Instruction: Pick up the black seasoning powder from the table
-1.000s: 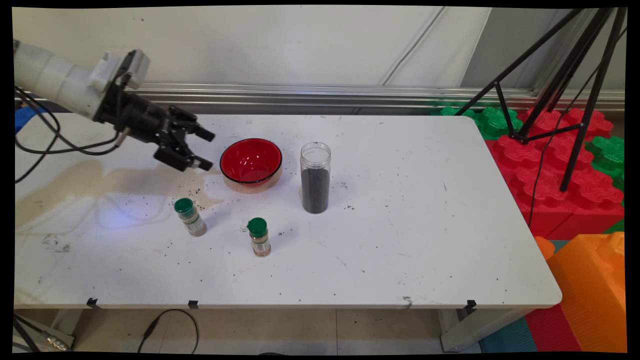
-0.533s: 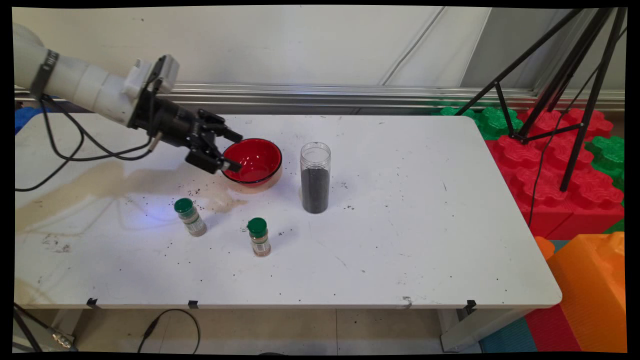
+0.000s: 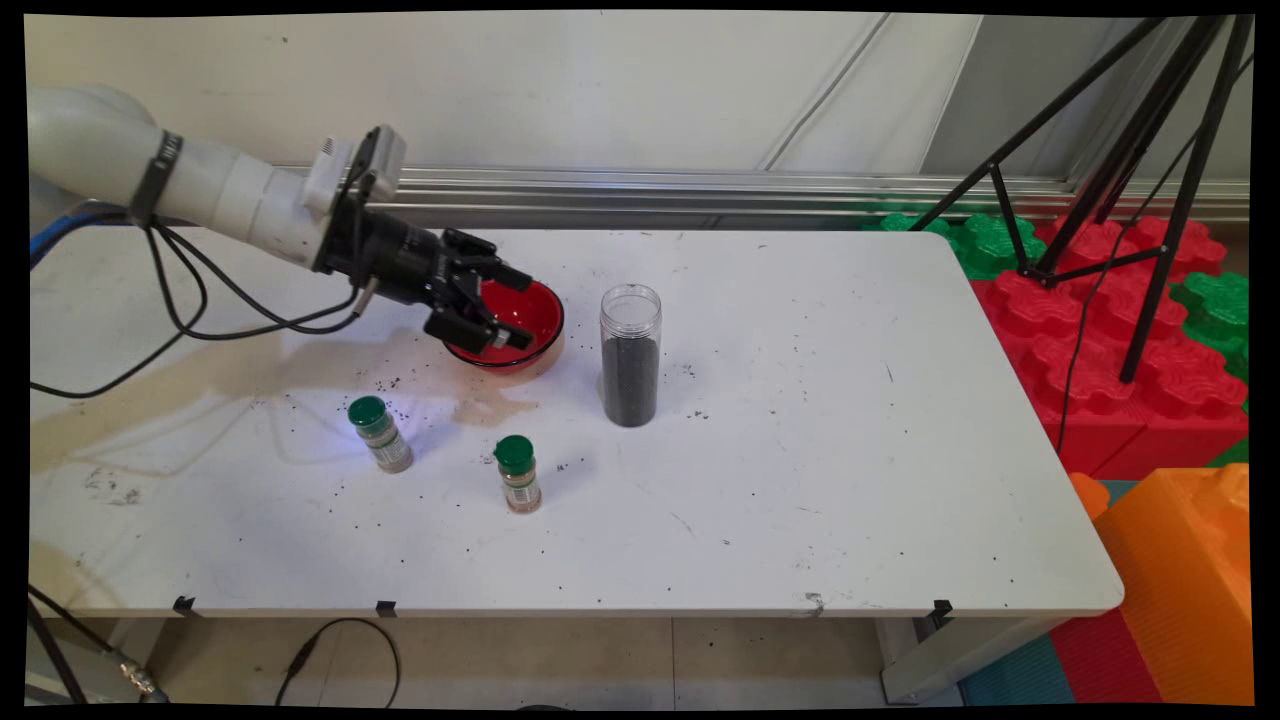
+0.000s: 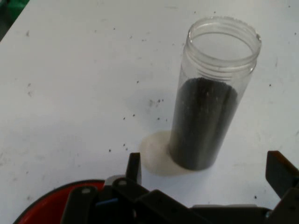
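Gripper (image 3: pixel 518 308) hangs over the red bowl (image 3: pixel 520 335), fingers spread wide, nothing between them. From the main view it sits above the bowl's left half, pointing right toward the clear jar (image 3: pixel 631 355).

Hand view: the jar (image 4: pixel 210 98) stands upright and lidless straight ahead, dark granular fill reaching roughly two-thirds up, the upper part empty. One fingertip shows at lower centre, the other at the right edge; the jar's base falls between their lines but well ahead of them. Red bowl rim (image 4: pixel 51 200) at bottom left, under the linkage.

Judgement on handling: the jar is tall, narrow and open-topped, so a push from one finger before the other would likely tip it and spill. A level approach with the jar centred between the fingers looks safest, and the filled lower part seems the steadier band to contact. The bowl is close below the linkage; height should be watched there.

Two small green-capped spice bottles stand nearer the camera: one left (image 3: pixel 379 433), one right (image 3: pixel 518 473), well apart from the gripper and each other.

Surface: white table (image 3: pixel 800 480), flat, peppered with dark specks, most near the bowl and bottles. The arm's tan shadow runs across the left side; a pale patch lies at the jar's foot in the hand view.

Room: pale wall behind with a metal rail (image 3: pixel 700 190). Black tripod (image 3: pixel 1120 200) at right, standing over red and green foam blocks (image 3: pixel 1100 350); an orange block (image 3: pixel 1180 570) at lower right.
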### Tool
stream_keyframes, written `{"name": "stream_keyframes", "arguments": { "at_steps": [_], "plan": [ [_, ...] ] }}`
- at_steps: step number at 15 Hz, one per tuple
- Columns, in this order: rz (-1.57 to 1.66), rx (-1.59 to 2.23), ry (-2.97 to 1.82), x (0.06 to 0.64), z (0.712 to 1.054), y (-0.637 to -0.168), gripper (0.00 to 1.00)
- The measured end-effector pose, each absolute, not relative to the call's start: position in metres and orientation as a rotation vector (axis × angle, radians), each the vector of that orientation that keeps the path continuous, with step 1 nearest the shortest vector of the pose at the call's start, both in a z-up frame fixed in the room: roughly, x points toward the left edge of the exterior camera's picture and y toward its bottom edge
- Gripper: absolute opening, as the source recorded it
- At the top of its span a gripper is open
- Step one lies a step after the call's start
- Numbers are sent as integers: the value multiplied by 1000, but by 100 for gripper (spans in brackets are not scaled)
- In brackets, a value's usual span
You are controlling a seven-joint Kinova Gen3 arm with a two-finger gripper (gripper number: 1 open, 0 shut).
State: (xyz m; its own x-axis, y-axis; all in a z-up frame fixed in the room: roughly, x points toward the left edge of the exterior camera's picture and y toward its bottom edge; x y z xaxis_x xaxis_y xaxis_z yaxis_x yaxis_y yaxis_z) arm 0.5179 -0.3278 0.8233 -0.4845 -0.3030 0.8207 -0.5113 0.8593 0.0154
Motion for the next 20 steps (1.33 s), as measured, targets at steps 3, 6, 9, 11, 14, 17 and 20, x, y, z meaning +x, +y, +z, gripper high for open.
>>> {"name": "stream_keyframes", "arguments": {
  "at_steps": [3, 6, 9, 11, 14, 17, 20],
  "plan": [
    [290, 569, -2085, 507, 813, -333, 100],
    [293, 544, -2059, 497, 803, -338, 100],
    [302, 516, -2033, 488, 793, -342, 100],
    [310, 500, -2018, 482, 788, -344, 100],
    [319, 479, -2002, 474, 780, -348, 100],
    [325, 457, -1986, 464, 772, -354, 100],
    [328, 443, -1973, 456, 765, -359, 100]
  ]
}}
